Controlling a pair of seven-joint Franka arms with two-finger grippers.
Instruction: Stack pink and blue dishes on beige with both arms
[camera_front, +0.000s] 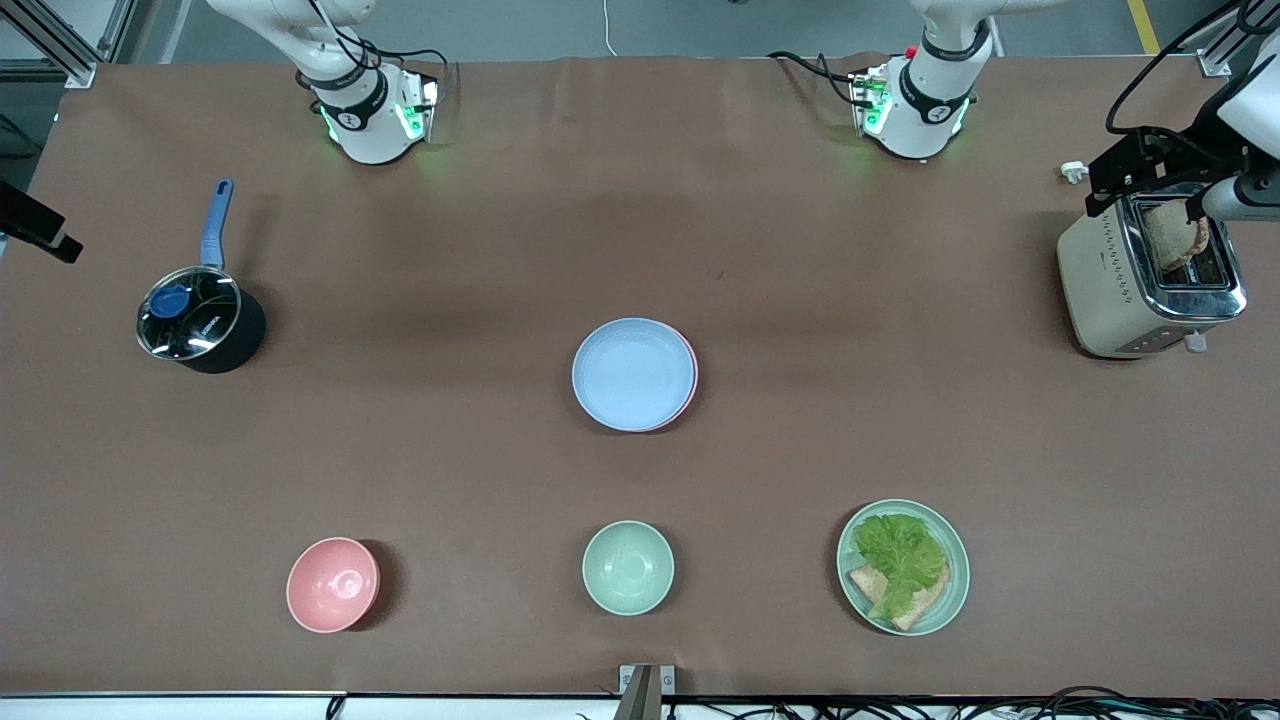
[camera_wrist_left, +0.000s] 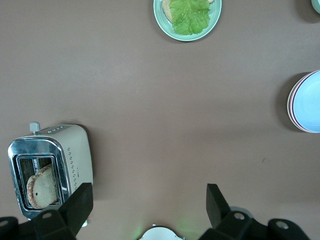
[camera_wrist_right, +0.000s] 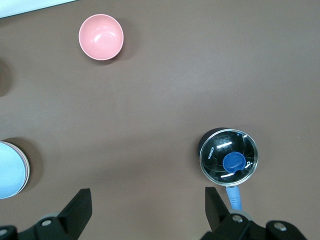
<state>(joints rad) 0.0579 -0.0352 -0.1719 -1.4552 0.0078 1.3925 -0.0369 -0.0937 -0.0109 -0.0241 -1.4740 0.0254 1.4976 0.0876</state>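
The pale blue plate (camera_front: 633, 373) lies on the pale pink plate (camera_front: 691, 388) at the table's middle, and a thin pink rim shows round it. The stack's edge also appears in the left wrist view (camera_wrist_left: 309, 102) and the right wrist view (camera_wrist_right: 10, 170). The cream-beige plate's rim shows under the pink plate in both wrist views. My left gripper (camera_wrist_left: 150, 189) hangs open and empty high over the table beside the toaster. My right gripper (camera_wrist_right: 148, 192) hangs open and empty high over the table beside the pot. Both are well away from the plates.
A black pot (camera_front: 200, 320) with a glass lid and a blue handle stands toward the right arm's end. A toaster (camera_front: 1150, 275) holding bread stands toward the left arm's end. Nearer the camera are a pink bowl (camera_front: 332, 584), a mint bowl (camera_front: 628, 567) and a mint plate (camera_front: 955, 580) with lettuce and bread.
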